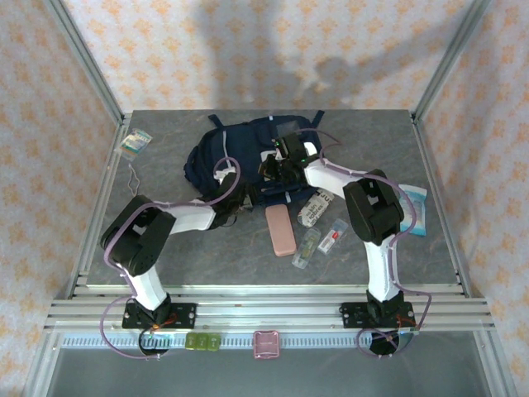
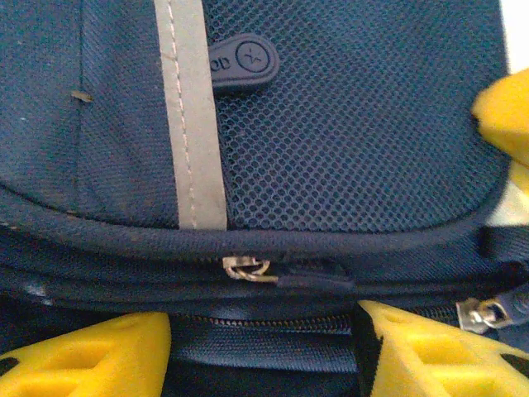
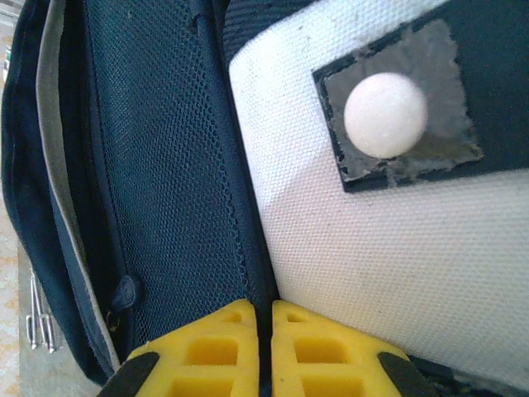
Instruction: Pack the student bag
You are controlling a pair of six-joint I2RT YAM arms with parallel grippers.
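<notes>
The student bag, navy with white patches, lies at the back middle of the table. My left gripper is at its near edge and stands open. Its yellow fingers sit on either side of a zipper band, just below a metal zipper pull and a grey stripe. My right gripper rests on top of the bag. It is shut on the dark seam between the mesh panel and a white patch.
Near the bag's front lie a pink case, a white packet and two clear packets. A blue-white pack lies at the right and a small card pack at the back left. The front rail holds pink and green items.
</notes>
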